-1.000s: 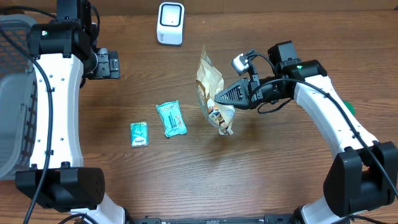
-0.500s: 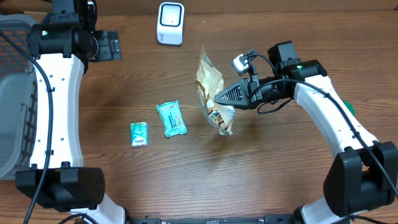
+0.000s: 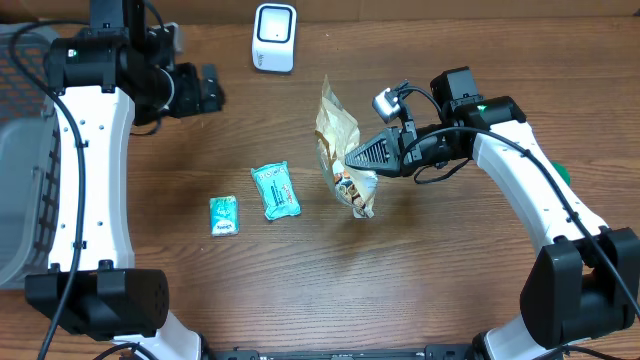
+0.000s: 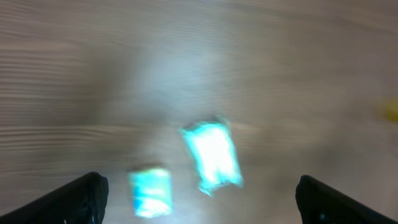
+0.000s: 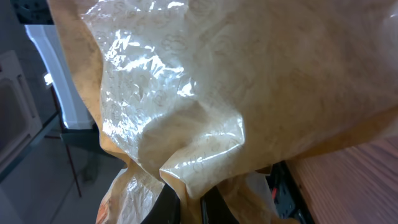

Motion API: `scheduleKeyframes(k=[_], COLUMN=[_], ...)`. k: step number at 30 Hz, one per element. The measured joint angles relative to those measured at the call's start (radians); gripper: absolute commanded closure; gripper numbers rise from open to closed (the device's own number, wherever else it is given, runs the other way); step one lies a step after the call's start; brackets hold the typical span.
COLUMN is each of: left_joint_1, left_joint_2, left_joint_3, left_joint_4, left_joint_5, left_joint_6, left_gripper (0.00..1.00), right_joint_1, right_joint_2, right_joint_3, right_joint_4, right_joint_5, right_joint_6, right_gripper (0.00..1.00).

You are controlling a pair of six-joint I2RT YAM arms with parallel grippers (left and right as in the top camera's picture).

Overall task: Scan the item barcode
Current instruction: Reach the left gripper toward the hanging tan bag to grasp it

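Far left on your counter (image 3: pixel 300 290) there's a gray basket (image 3: pixel 20 150), partly cut off by the edge of the overhead view. Your left arm (image 3: pixel 90 150) reaches up along that side. The left jaws are spread wide with nothing between them, hovering over bare wood near the back of the counter. The left wrist view is really blurry, but you can make out the two dark fingers (image 4: pixel 81 196) far apart in the bottom corners and two teal blobs on the wood between them.

Those blobs are a small teal packet (image 3: pixel 224 215) and, just right of it, a bigger teal packet (image 3: pixel 276 190). Both lie flat mid-counter, near each other but not touching.

At the back edge sits the white scanner (image 3: pixel 273 37), well apart from everything else.

Right of center is your task item, a crinkly tan snack bag (image 3: pixel 337 130). The right jaws are clamped shut on its middle from the right side, and it's stretched front to back. You can't tell whether its lower end touches the counter. In the right wrist view the shiny bag fills nearly the whole frame. The right arm (image 3: pixel 530 190) runs off to the right, with something green (image 3: pixel 563 172) poking out from behind it.
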Motion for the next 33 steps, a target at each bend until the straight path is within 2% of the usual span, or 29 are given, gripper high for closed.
scheduleKeyframes(k=[6, 11, 17, 24, 33], left_joint_1=[-0.078, -0.158, -0.228, -0.242, -0.266], left_joint_2=[0.0, 0.0, 0.0, 0.0, 0.0], left_joint_3=[0.0, 0.0, 0.0, 0.0, 0.0], left_joint_4=[-0.077, -0.087, -0.085, -0.084, -0.084], left_joint_5=[0.299, 0.439, 0.503, 0.589, 0.592], left_joint_6=[0.15, 0.212, 0.232, 0.238, 0.234], left_gripper=[0.01, 0.0, 0.0, 0.0, 0.0], right_joint_1=[0.0, 0.0, 0.0, 0.0, 0.0], right_joint_2=[0.0, 0.0, 0.0, 0.0, 0.0], right_joint_3=[0.0, 0.0, 0.0, 0.0, 0.0], right_joint_4=[0.012, 0.011, 0.011, 0.012, 0.042], right_joint_5=[-0.016, -0.016, 0.01, 0.047, 0.042], right_joint_6=[0.0, 0.0, 0.0, 0.0, 0.0], right_gripper=[0.96, 0.96, 0.96, 0.96, 0.96])
